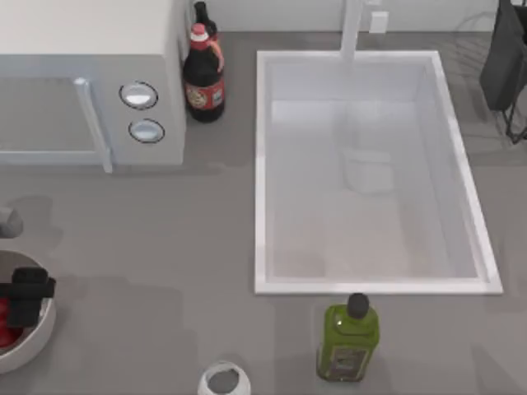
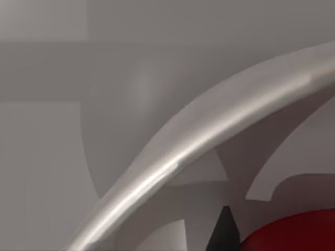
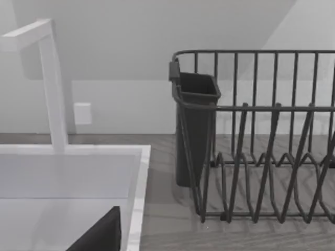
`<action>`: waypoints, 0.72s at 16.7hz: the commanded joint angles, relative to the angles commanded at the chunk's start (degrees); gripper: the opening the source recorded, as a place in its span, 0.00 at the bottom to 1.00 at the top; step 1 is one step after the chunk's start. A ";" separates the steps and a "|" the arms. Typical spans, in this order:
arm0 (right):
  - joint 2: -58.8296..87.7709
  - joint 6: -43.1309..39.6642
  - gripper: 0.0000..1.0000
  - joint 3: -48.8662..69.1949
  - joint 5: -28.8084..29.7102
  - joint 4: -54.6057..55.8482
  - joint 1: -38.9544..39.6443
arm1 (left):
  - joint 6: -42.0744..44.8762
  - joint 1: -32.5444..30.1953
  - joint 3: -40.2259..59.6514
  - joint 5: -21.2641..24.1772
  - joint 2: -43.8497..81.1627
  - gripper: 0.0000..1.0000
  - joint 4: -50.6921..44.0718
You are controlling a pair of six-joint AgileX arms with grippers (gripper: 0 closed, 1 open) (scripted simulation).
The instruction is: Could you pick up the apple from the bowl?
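The off-white bowl (image 1: 37, 333) sits at the table's front left edge, cut off by the top view's border. Inside it lies the red apple (image 1: 6, 333), mostly covered by my left gripper (image 1: 25, 300), which hangs low over the bowl directly above the fruit. In the left wrist view the bowl's thick rim (image 2: 209, 136) sweeps across close up, and the apple (image 2: 298, 232) lies just inside it beside a dark part of the gripper (image 2: 225, 232). A dark part of my right gripper (image 3: 99, 235) shows over the sink's right side, away from the bowl.
A white sink (image 1: 263, 164) with a faucet (image 3: 52, 89) fills the middle. A microwave (image 1: 90, 82) and a dark bottle with a red cap (image 1: 203, 78) stand at the back left. A green bottle (image 1: 348, 337) and a small white jar (image 1: 223, 380) stand in front. A dish rack (image 3: 261, 136) is at the back right.
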 joint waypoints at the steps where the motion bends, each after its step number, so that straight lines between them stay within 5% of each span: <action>1: 0.00 0.00 1.00 0.00 0.00 0.00 0.00 | 0.00 0.00 0.00 0.00 0.00 0.77 0.00; 11: 0.00 0.00 1.00 0.00 0.00 0.00 0.00 | 0.00 0.00 0.00 0.00 0.00 0.02 0.00; 12: 0.00 0.00 1.00 0.00 0.00 0.00 0.00 | 0.00 0.00 0.00 0.00 0.00 0.00 0.00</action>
